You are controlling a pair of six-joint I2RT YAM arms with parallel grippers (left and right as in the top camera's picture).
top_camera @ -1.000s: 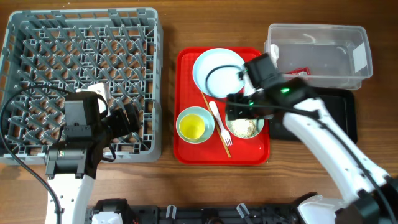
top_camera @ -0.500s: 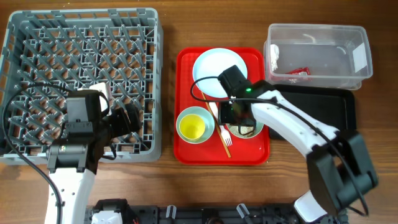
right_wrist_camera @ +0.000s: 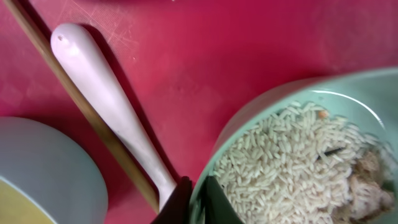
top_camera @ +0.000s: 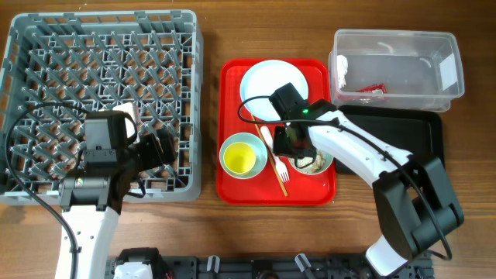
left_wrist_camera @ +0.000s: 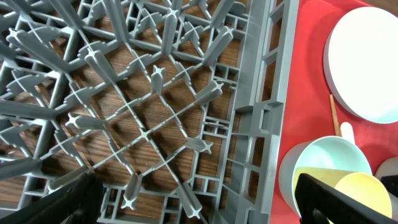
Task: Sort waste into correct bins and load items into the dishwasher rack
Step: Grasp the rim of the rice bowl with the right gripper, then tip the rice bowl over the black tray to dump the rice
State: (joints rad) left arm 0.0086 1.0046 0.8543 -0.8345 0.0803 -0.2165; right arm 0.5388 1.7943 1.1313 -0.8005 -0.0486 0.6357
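Right gripper (right_wrist_camera: 198,198) clamped on nine o'clock rim of pale blue-green round rice bowl (right_wrist_camera: 252,115), left gripper (left_wrist_camera: 196,183) spread wide

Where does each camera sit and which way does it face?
Overhead: fixed above the table, facing straight down on the dishwasher rack, red tray, clear tub and black tray; left arm and right arm show.
Left wrist: over the rack's right edge, facing down at pegs and the pale blue plate; its open jaws' tips show below.
Right wrist: close over the red tray, facing the rice bowl; its jaws are shut on the bowl's rim.
Shared: both wrist views show the white fork, chopstick and bowl holding the yellow cup.
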